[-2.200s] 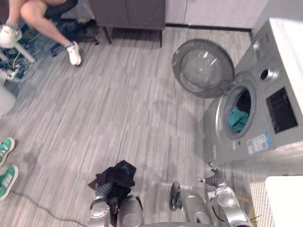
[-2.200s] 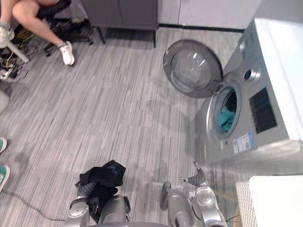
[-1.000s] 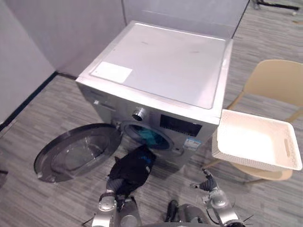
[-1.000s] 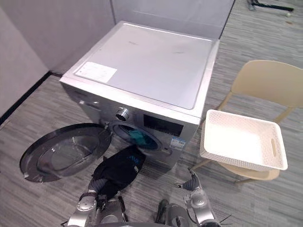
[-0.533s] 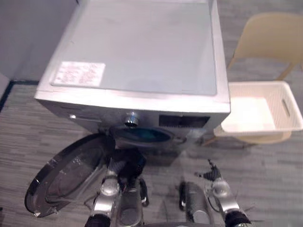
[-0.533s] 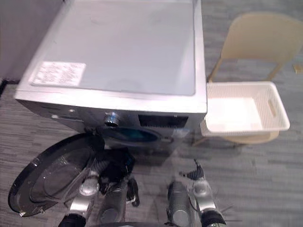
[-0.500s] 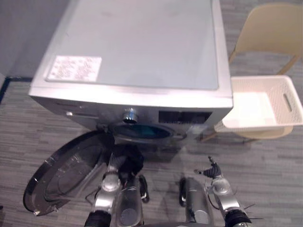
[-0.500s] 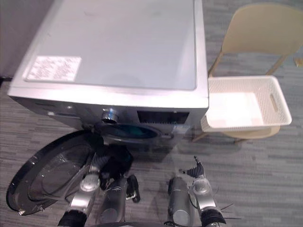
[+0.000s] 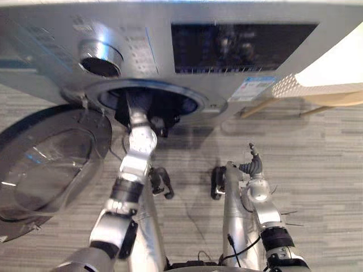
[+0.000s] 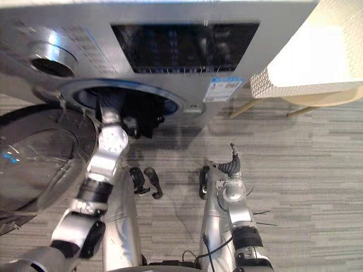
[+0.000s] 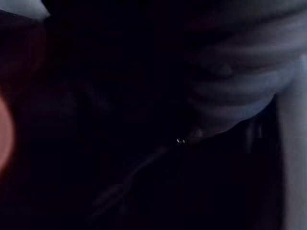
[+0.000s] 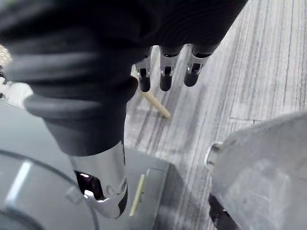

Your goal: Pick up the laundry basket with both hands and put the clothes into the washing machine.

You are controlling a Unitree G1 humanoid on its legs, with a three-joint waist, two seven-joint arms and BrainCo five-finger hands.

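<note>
Eye views, drum: the washer point(image 9: 170, 34) front spans the top. The left arm point(image 9: 138, 148) goes up into the round drum mouth point(image 9: 195, 103). The left hand is hidden inside, so I cannot tell whether it grips anything.
Eye views, clothes: a dark bundle point(image 9: 164, 115) sits at the lower lip of the mouth, beside the arm. Its far part is lost in the dark.
Eye views, basket: the white basket point(image 10: 295, 73) rests on a beige chair point(image 10: 334, 96) to the right of the washer. It is cut off by the edge and well apart from both hands.
Eye views, right hand: the right hand point(image 9: 253, 164) is low over the floor, apart from the washer.
Eye views, room: the grey plank floor point(image 9: 317, 147) lies bare right of the right hand. The door point(image 9: 45, 164) stands open on the left, cut off at the edge.
Left wrist view: nearly black. I cannot tell what the pale ribbed shape point(image 11: 240, 81) is.
Right wrist view: the right hand's fingers point(image 12: 165, 79) hang straight, holding nothing. A chair leg point(image 12: 156, 103) crosses the floor past them.
</note>
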